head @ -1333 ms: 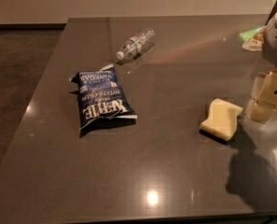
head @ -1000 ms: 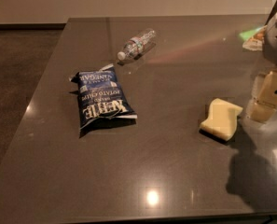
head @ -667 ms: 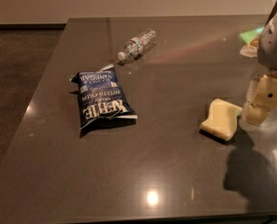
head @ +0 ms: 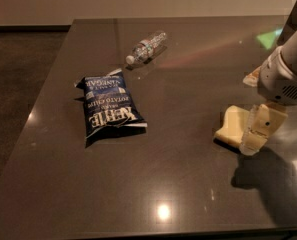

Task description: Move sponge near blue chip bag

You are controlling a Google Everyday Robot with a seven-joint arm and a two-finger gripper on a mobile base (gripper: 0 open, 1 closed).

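The pale yellow sponge (head: 233,125) lies on the dark table (head: 188,184) at the right. The cream-coloured gripper (head: 258,131) hangs from the white arm at the right edge, low over the sponge's right side and partly covering it. The blue chip bag (head: 108,106) with white KETTLE lettering lies flat at the left-centre, well apart from the sponge.
A clear plastic water bottle (head: 147,46) lies on its side at the back of the table. The table's left edge drops to a dark floor (head: 18,84). A bright light reflection (head: 163,211) shows near the front edge.
The arm and gripper have moved left and down, from beside the sponge's right side to over its right part. The sponge, bag and bottle have not moved.
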